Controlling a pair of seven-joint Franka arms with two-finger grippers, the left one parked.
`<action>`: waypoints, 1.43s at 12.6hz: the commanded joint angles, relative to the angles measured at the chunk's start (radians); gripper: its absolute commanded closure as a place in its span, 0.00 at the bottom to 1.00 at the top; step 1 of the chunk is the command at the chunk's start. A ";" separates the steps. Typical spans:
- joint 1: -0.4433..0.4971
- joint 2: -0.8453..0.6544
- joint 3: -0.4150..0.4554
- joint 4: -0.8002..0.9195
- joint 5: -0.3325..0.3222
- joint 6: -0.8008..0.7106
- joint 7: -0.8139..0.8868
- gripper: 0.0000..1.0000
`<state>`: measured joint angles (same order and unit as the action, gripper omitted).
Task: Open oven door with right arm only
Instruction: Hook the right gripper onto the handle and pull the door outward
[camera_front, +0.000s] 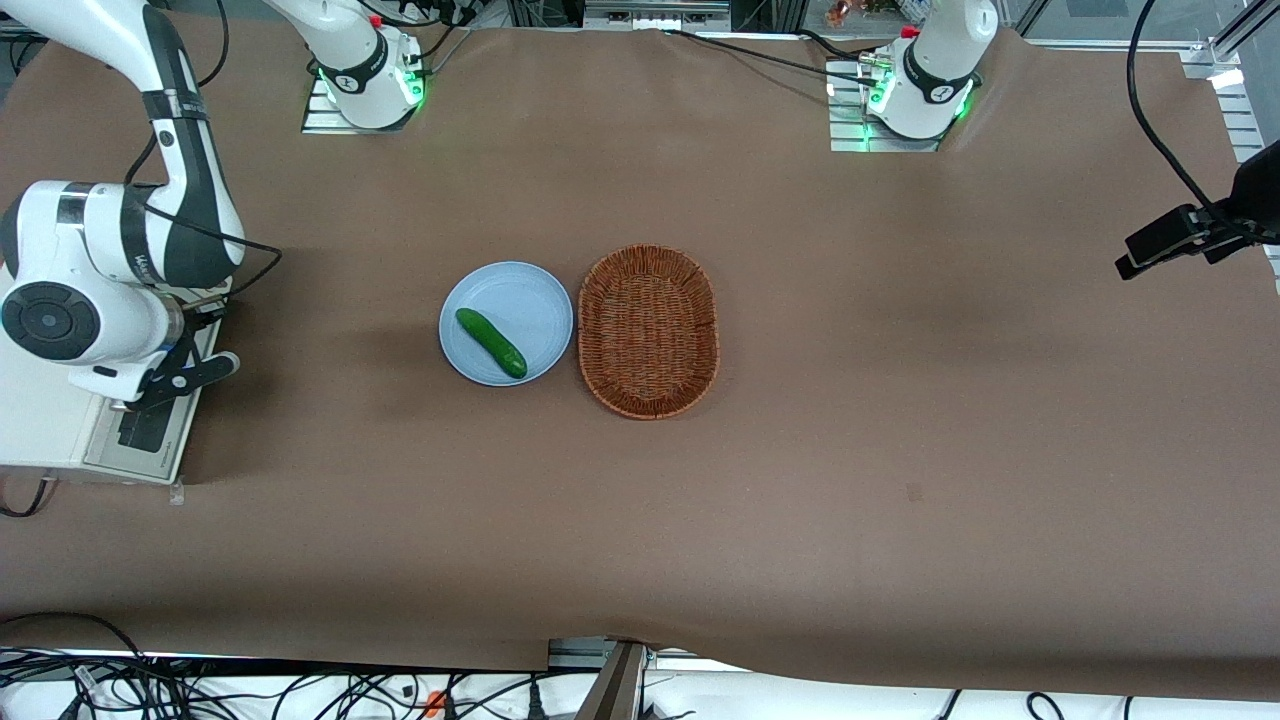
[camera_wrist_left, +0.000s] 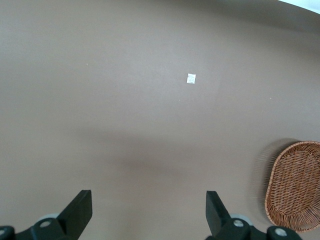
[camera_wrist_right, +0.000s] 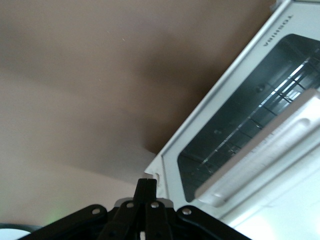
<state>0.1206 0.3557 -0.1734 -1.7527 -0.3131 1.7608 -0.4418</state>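
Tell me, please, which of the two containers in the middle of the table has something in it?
The blue plate: a cucumber lies on it. The wicker basket beside it is empty. The gripper is shut at the oven door.

The green cucumber (camera_front: 491, 343) is lying on the round pale-blue plate (camera_front: 520, 290), which is sitting just beside the oval brown wicker basket (camera_front: 648, 330) mid-table. Toward the working arm's end, the black two-finger gripper (camera_wrist_right: 146, 186) is hanging above the silver-framed glass oven door (camera_front: 150, 440).
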 joint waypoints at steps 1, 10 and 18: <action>0.001 -0.029 -0.026 -0.022 -0.041 0.014 -0.076 1.00; -0.021 -0.012 -0.074 -0.018 -0.083 0.104 -0.212 1.00; -0.032 0.014 -0.074 -0.010 -0.077 0.149 -0.222 1.00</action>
<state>0.0920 0.3595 -0.2506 -1.7534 -0.3776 1.8784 -0.6628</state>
